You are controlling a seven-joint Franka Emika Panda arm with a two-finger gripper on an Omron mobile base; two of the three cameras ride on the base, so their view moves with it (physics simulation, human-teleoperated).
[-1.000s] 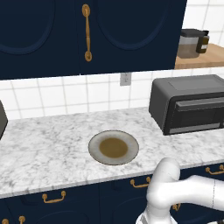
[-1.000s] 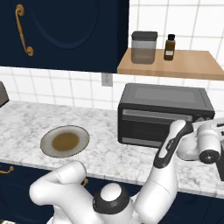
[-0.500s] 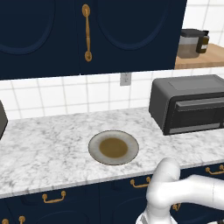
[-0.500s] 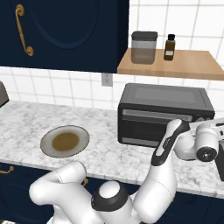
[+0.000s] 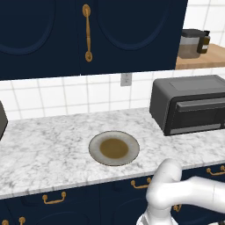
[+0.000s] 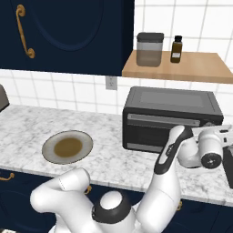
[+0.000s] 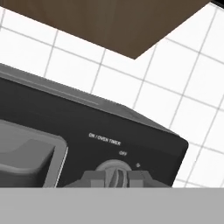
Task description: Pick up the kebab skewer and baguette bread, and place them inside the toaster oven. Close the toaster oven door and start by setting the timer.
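Note:
The toaster oven (image 5: pixel 189 105) stands at the right of the marble counter (image 5: pixel 48 149), dark grey and boxy. The toaster oven door (image 6: pixel 157 132) is up and closed. In the hand view I look at the oven's front panel (image 7: pixel 87 131) from close by, with the timer knob (image 7: pixel 114 171) under the words "ON / OVEN TIMER". My gripper (image 7: pixel 117 179) is shut on that knob, one fingertip pressed against each side. From the right base view my arm (image 6: pixel 170 150) reaches to the oven's right front corner. The kebab skewer and baguette bread are hidden.
A round plate (image 5: pixel 114 148) with a brown centre lies mid-counter, bare. A wooden shelf (image 6: pixel 182 68) above the oven carries a jar (image 6: pixel 149 49) and a small bottle (image 6: pixel 176 49). Dark wall cabinets (image 5: pixel 88 35) hang overhead. A dark appliance edge (image 5: pixel 2 119) shows far left.
The hand has crept slightly up and in toward the oven's right front. Plate, oven and door have not moved.

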